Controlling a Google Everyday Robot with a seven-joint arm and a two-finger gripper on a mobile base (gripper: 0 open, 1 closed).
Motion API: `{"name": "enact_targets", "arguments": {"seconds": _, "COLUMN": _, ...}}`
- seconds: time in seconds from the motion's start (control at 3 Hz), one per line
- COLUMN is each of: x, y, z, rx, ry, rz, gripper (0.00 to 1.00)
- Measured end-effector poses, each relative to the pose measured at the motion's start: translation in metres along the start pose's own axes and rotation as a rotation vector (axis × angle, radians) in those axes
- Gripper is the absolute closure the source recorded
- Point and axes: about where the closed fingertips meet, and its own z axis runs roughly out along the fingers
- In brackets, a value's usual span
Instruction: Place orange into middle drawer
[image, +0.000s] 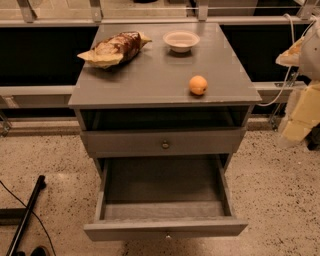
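A flat grey wooden worktop tops a cabinet standing on a speckled stone floor. The small, smooth, round orange sits on it near the front right corner, just back from the front edge and apart from everything else. A shallow white round bowl stands near the back edge, right of centre. A crumpled brown-and-yellow snack bag lies toward the back left corner, well apart from the fruit. Under the front edge is an open dark shelf, and beneath that a closed grey drawer front with a centred round metal knob. Below it the middle drawer, a wide grey wooden box with thin side walls and a dark flat floor, is pulled far out toward the camera. The gripper shows only as a pale, blurred yellowish shape at the frame's right side, out beyond the worktop's right edge, level with the front corner and touching nothing; how its jaws stand cannot be told. A thin white cable hangs behind it, and a black pole lies on the floor at lower left.
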Motion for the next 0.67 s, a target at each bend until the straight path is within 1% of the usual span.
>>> {"name": "enact_targets", "arguments": {"seconds": 0.33, "x": 0.0000, "y": 0.0000, "z": 0.0000, "rx": 0.000, "ry": 0.000, "rz": 0.000, "gripper": 0.00}}
{"name": "enact_targets", "arguments": {"seconds": 0.67, "x": -0.0065, "y": -0.0028, "z": 0.0006, "rx": -0.004, "ry": -0.041, "rz": -0.014, "gripper": 0.00}}
